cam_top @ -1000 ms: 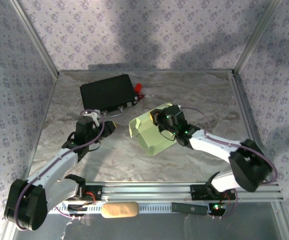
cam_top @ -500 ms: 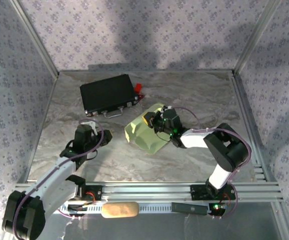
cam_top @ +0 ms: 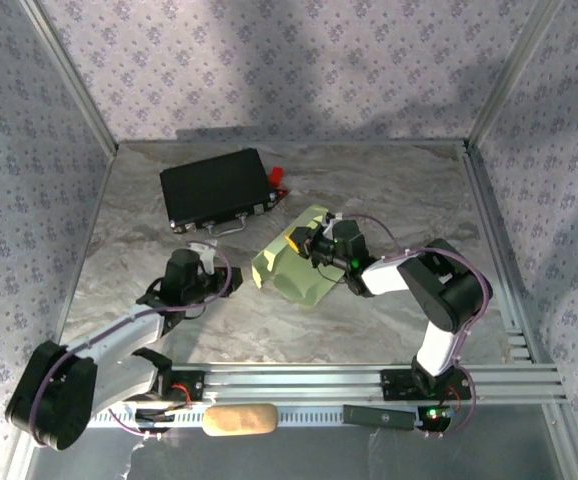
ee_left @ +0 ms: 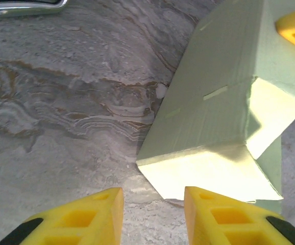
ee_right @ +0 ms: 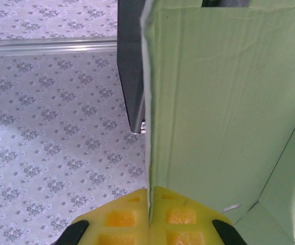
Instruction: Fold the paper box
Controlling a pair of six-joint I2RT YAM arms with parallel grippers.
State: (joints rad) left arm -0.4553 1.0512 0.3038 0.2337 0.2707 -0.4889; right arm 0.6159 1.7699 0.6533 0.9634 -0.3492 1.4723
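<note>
The worktop (cam_top: 399,190) is grey marbled sheet, and in the top view a black case (cam_top: 214,187) lies toward 10 o'clock of its middle. The box (cam_top: 291,268) sits close to the centre, half formed, with one pale green panel standing and others sloping down to the surface. The right fingers (ee_right: 146,204) are pressed together on the edge of the standing panel, pinching it at about 11 o'clock of the box. The wrist view shows the card rising straight up from between them. The left fingers (ee_left: 112,201) are spread and hold nothing. They point at the box from its 8 o'clock side, with its lowest folded corner just beyond their tips at 12 o'clock in that wrist view and bare worktop between. The step in hand looks to be bringing the left side in to work a flap while the right holds the body steady. To do it well, the right pinch should keep the panel upright without twisting, since thin card creases easily away from its scored lines. The left fingers should advance low and slowly, meet the flap at its free edge rather than at the crease, and push along the fold line. That way the box turns on its score rather than sliding toward 3 o'clock.
</note>
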